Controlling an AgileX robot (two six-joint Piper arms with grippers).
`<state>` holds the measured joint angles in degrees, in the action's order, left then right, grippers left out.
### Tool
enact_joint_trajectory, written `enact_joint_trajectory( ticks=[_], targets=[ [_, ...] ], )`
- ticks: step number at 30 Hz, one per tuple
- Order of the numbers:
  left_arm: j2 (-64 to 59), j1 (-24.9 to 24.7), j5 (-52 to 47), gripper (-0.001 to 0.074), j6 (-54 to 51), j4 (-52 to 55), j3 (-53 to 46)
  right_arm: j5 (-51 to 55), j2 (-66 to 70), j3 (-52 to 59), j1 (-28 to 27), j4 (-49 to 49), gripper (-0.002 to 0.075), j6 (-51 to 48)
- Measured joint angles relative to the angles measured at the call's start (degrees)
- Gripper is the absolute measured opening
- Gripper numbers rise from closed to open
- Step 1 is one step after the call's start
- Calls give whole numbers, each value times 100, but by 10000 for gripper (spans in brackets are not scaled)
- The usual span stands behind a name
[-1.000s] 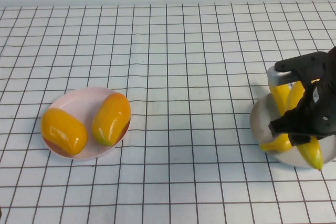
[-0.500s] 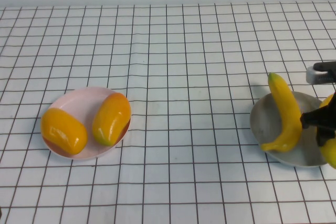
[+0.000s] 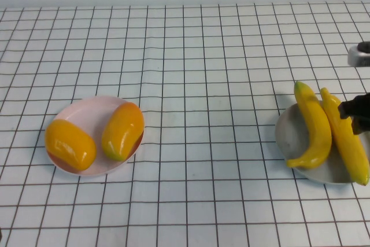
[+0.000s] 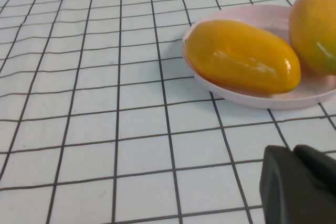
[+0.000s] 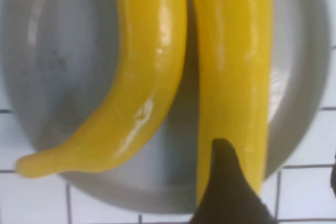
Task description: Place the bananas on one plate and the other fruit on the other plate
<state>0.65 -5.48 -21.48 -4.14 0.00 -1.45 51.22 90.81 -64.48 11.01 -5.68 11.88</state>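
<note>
Yellow on grey is what I see at the far right of the checked tablecloth (image 3: 191, 56): both bananas (image 3: 317, 125) lie side by side on the grey plate (image 3: 289, 134), the inner one curved with its stem end toward the plate's near rim, the outer one straighter and running past the near edge. In the right wrist view the two bananas (image 5: 157, 77) lie with a narrow gap between them on the grey plate (image 5: 47, 66).

The right gripper (image 3: 359, 85) sits at the outer side of that grey plate, mostly cut off by the frame edge. Its fingers are spread apart and grasp nothing; one dark fingertip (image 5: 226, 182) shows in front of the outer banana.

Well to the left of the grey plate, across a wide stretch of cloth, the pink plate (image 3: 87, 111) carries the two orange mangoes (image 3: 122, 130), lying next to each other, the one nearer the grey plate having a redder end.

The left gripper (image 4: 299, 184) hovers near the pink plate (image 4: 252, 98), on its side away from the grey plate, fingers pressed together and empty, with the nearest mango (image 4: 241, 56) just ahead of it.
</note>
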Motion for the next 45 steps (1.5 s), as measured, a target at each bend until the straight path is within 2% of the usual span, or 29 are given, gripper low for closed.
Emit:
enact_joint_trajectory(
  ticks=[8, 11, 15, 17, 19, 31, 37, 45],
  targets=[
    [0, 0, 0, -4, 0, 0, 0, -367, -2196, 152, 0, 372, 349, -253],
    [0, 0, 0, -4, 0, 0, 0, -716, -3221, 546, 0, 1017, 262, -687],
    [0, 0, 0, -4, 0, 0, 0, -985, -4378, 1224, 0, 1616, 73, -1104],
    [0, 0, 0, -4, 0, 0, 0, -1152, -4927, 1593, 0, 1718, 22, -1188],
    [0, 0, 0, -4, 0, 0, 0, -1326, -5411, 1880, 0, 1755, 2, -1188],
    [0, 0, 0, -4, 0, 0, 0, -1186, -7742, 3396, 0, 1384, -14, -1188],
    [0, 0, 0, -4, 0, 0, 0, -2171, -8332, 4296, 0, 1436, -14, -1413],
    [0, 0, 0, -4, 0, 0, 0, -4095, -8374, 5374, 0, 1364, -15, -1483]
  ],
)
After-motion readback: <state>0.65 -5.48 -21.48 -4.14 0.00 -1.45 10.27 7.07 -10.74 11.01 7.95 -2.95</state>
